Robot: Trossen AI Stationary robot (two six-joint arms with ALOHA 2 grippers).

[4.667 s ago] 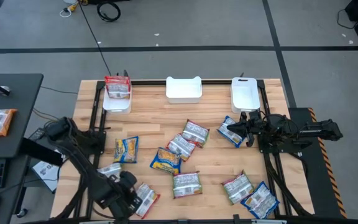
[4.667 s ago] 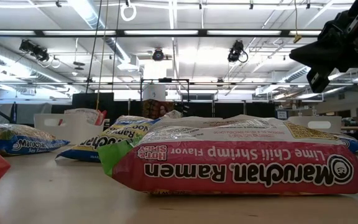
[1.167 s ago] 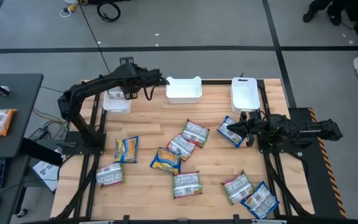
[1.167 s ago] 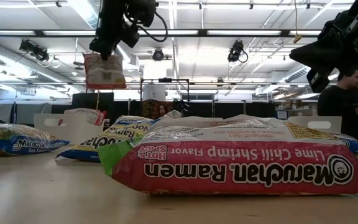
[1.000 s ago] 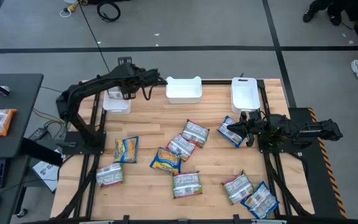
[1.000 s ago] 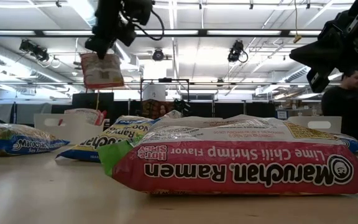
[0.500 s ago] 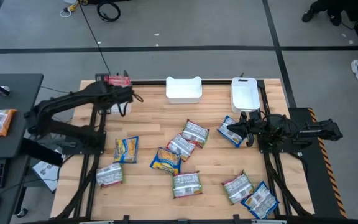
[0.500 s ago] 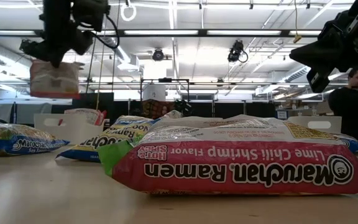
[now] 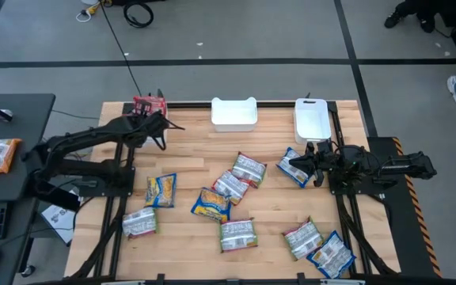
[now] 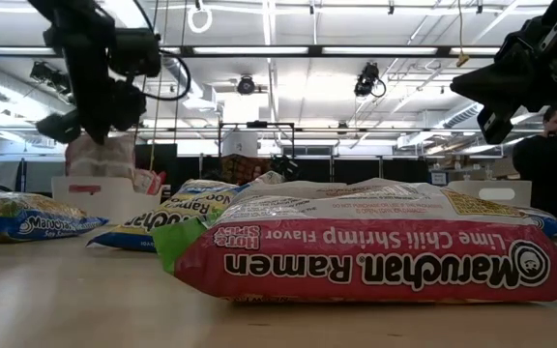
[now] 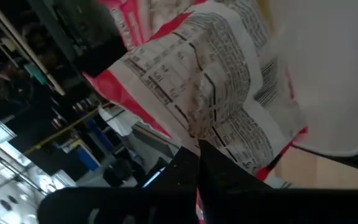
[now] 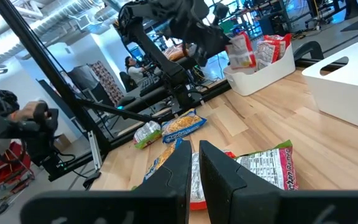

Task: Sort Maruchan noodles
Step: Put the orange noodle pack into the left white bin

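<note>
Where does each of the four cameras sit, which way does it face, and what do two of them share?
High: overhead, looking straight down at the table; both arms show.
Low: table height, looking across a pink noodle packet into the room; both arms hang above.
Left wrist: behind the left gripper, facing its pinched red packet.
Right wrist: behind the right gripper, facing across the table.
Shared: high and right wrist both show the left bin.

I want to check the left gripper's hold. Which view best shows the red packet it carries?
The left wrist view: the red packet fills it, pinched by the left gripper. The low view shows it hanging over the white bin; the high view only a red sliver.
</note>
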